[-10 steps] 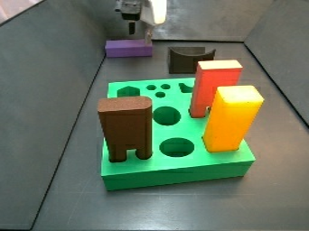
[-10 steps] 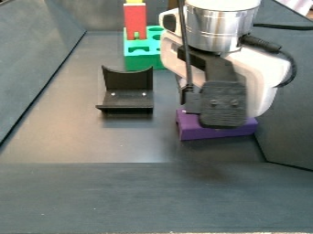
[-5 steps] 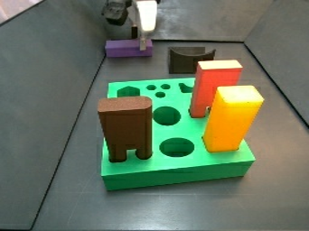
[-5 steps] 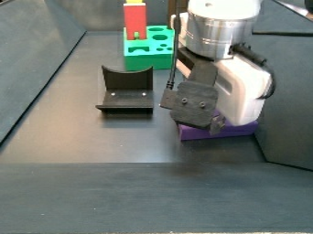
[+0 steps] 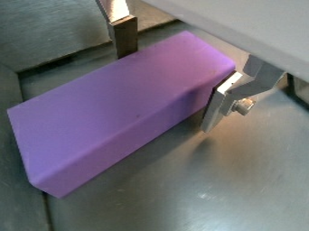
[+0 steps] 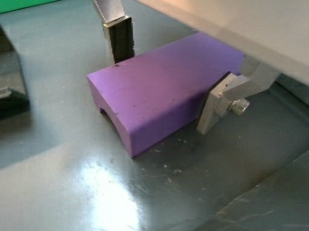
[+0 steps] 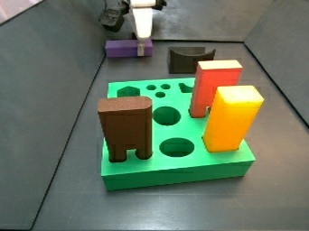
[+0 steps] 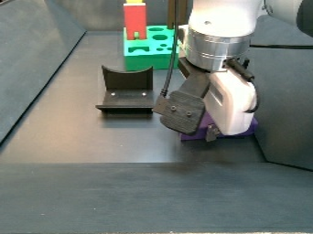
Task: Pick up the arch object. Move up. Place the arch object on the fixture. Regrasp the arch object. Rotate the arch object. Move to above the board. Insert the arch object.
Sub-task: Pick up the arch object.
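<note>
My gripper (image 6: 169, 72) straddles the arch object (image 6: 163, 90), lying flat on the floor beside the fixture (image 8: 124, 89), fingers (image 6: 119, 38) apart on either long face, squeeze running across its long axis, not yet clamped.

The gripper (image 6: 169, 77) is down low at the floor, its two fingers set apart on opposite long sides of the arch object (image 6: 163, 86). In both wrist views one silver finger (image 5: 121, 27) with its dark pad stands just at one face, and its mate (image 6: 221, 101) sits against the opposite face. In a side view the gripper (image 8: 202, 128) hangs below the white wrist, pointing down.
</note>
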You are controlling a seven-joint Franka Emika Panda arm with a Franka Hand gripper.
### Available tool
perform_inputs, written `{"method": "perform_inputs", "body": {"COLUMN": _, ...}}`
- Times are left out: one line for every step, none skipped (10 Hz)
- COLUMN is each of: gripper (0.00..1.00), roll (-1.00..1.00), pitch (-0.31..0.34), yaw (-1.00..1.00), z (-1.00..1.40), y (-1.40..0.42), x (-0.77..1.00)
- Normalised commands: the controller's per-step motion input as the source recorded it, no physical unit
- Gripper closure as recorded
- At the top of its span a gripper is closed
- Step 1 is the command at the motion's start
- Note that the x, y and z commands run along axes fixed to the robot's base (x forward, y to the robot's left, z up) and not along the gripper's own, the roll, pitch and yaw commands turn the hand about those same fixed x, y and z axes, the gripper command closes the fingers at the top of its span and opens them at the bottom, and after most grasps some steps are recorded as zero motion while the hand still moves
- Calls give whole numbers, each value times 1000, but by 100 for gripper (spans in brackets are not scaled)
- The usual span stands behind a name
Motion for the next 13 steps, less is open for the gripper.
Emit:
{"method": "perform_inputs", "body": {"gripper": 0, "roll": -100, "pitch": -176, "yaw": -586, "z": 0, "y": -94, "x": -306}}
{"method": "perform_inputs", "body": {"gripper": 0, "roll": 0, "pitch": -71, "yaw": -431, "z": -91, "y": -111, "x": -117}}
{"method": "perform_inputs", "body": {"gripper": 0, "roll": 0, "pitch": -94, "yaw": -40, "z": -37, "y": 0, "x": -71}}
{"method": "perform_inputs", "body": {"gripper": 0, "roll": -13, "pitch": -59, "yaw": 0, "z": -23, "y": 0, "x": 0}}
{"method": "perform_inputs", "body": {"gripper": 0, "roll": 0, "pitch": 0, "yaw": 0, "z": 0, "y": 0, "x": 0}}
{"method": "perform_inputs", "body": {"gripper": 100, "roll": 0, "pitch": 0, "yaw": 0, "z": 0, "y": 0, "x": 0}}
{"method": "perform_inputs", "body": {"gripper": 100, "roll": 0, "pitch": 0, "yaw": 0, "z": 0, "y": 0, "x": 0}}
{"method": "perform_inputs", "body": {"gripper": 100, "roll": 0, "pitch": 0, "yaw": 0, "z": 0, "y": 0, "x": 0}}
{"method": "perform_inputs", "body": {"gripper": 100, "roll": 0, "pitch": 0, "yaw": 0, "z": 0, "y": 0, "x": 0}}
{"method": "perform_inputs", "body": {"gripper": 100, "roll": 0, "pitch": 0, "yaw": 0, "z": 0, "y": 0, "x": 0}}
{"method": "perform_inputs", "body": {"gripper": 100, "roll": 0, "pitch": 0, "yaw": 0, "z": 0, "y": 0, "x": 0}}
{"method": "perform_inputs", "body": {"gripper": 100, "roll": 0, "pitch": 0, "yaw": 0, "z": 0, "y": 0, "x": 0}}
{"method": "perform_inputs", "body": {"gripper": 100, "roll": 0, "pitch": 0, "yaw": 0, "z": 0, "y": 0, "x": 0}}
